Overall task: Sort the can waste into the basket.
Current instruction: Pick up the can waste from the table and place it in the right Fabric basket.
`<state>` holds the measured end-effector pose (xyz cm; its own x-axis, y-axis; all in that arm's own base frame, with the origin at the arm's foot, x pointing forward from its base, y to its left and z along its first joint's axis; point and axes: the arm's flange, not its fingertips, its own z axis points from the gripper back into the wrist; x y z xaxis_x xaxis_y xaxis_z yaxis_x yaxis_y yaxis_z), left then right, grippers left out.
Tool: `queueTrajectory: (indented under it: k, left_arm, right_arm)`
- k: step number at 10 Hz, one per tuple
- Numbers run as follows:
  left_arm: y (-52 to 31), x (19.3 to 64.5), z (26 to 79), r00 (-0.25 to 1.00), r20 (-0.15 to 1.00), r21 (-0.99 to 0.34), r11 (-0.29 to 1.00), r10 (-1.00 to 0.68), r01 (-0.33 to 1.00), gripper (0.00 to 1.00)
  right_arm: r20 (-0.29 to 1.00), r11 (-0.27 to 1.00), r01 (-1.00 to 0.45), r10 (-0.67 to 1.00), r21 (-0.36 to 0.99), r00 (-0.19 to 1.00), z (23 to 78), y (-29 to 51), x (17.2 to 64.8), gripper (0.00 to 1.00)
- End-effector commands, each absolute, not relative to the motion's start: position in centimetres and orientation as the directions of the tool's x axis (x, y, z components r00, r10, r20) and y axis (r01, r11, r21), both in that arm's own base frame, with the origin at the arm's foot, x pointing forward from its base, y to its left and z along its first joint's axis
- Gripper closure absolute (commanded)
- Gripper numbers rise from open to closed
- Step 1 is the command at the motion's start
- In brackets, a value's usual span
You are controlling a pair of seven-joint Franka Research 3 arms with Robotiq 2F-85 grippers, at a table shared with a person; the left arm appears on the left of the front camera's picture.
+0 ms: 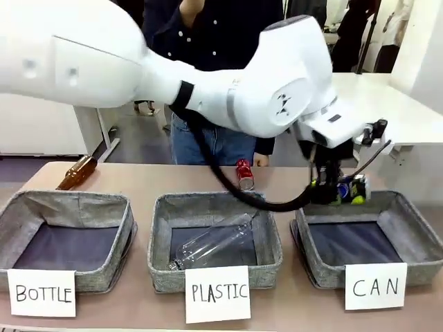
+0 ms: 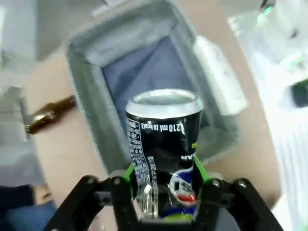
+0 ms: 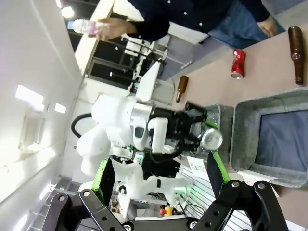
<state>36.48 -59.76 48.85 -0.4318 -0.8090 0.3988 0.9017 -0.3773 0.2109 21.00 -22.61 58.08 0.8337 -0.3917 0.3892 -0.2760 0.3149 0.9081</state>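
Two cans were in play, one held and one loose. The left gripper [image 1: 332, 192] had reached across from the left and was clamped on the black can [image 1: 346, 188]. In the left wrist view its green pads [image 2: 129, 174] pressed the can's lower sides, with the silver end tipped toward the camera and white print running round the body. In the front view the can hung at the far rim of the CAN basket [image 1: 320, 266], on the side toward the person [image 1: 214, 34], and that basket's dark floor lay bare; the left wrist view showed a grey basket under the can, its sign too blurred to read.

The red can [image 1: 243, 173] stood on the table [image 1: 287, 304] behind the PLASTIC basket [image 1: 160, 235], apart from both grippers; a clear bottle [image 1: 214, 243] lay on its side inside that basket. The BOTTLE basket [image 1: 21, 214] sat furthest left, with a brown bottle [image 1: 76, 173] lying on the table behind it.

The right gripper [image 3: 159, 173] was spread wide, its fingers [image 3: 103, 179] well apart with nothing between them; its camera looked toward the other arm and the held can.
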Motion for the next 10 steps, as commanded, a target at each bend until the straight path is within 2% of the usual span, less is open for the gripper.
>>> queueTrajectory:
  k: [1,5,6,10]
  left_arm:
    - [-63.3,38.3,50.7,-0.297,0.454,0.098,-0.284,-0.840,0.954,0.58]
    - [-62.2,38.2,50.0,-0.168,0.507,-0.011,-0.201,-0.845,0.979,0.58]
    - [-62.3,38.9,49.9,-0.176,0.494,-0.005,-0.205,-0.851,0.979,0.01]
    - [-61.7,40.1,49.9,-0.159,0.504,-0.011,-0.190,-0.849,0.982,0.00]
  right_arm:
    - [0.394,0.315,-0.281,-0.392,0.906,0.831,58.2,-22.7,20.7,0.00]
    - [0.394,0.315,-0.281,-0.392,0.906,0.831,58.2,-22.7,20.7,0.00]
    - [0.394,0.315,-0.281,-0.392,0.906,0.831,58.2,-22.7,20.7,0.00]
    - [0.394,0.315,-0.281,-0.392,0.906,0.831,58.2,-22.7,20.7,0.00]
